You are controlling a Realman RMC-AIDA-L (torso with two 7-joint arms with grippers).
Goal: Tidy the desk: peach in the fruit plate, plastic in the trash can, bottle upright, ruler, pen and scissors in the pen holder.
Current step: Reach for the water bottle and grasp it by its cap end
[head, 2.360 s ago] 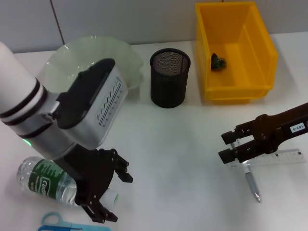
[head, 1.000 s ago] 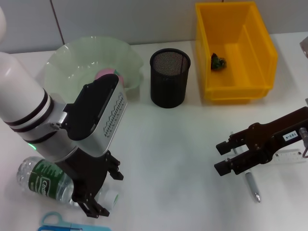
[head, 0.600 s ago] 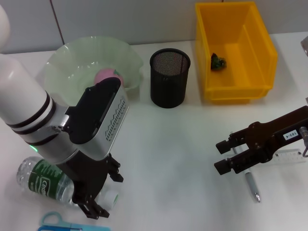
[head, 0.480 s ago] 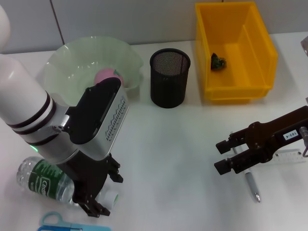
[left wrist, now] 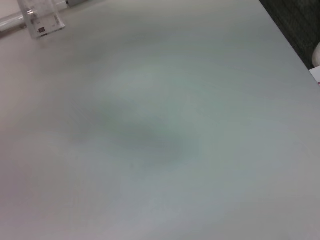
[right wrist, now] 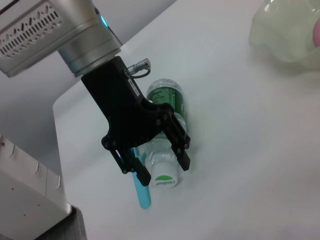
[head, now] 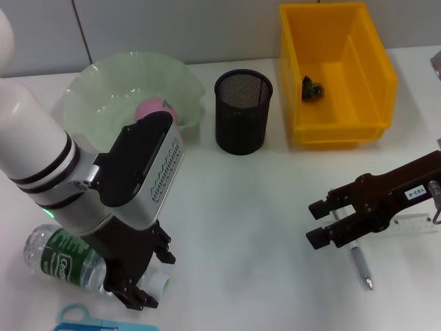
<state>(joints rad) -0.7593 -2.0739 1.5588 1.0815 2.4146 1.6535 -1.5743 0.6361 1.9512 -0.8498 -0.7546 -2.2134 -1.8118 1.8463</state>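
Head view, near first: your left gripper (head: 147,271) straddles the cap end of the lying bottle (head: 65,260), fingers spread to either side, not yet clamped; my read is it's set up to stand it upright. Scissors (head: 81,318) lie just beside it. Right gripper (head: 320,222) hovers with fingers apart beside the pen (head: 361,266) and ruler (head: 415,225). Farther back: peach (head: 156,110) already in the fruit plate (head: 103,86), mesh pen holder (head: 242,110) empty as far as you can see, plastic (head: 312,88) in the yellow trash can (head: 375,62). White desk (head: 248,234), pale wall behind.
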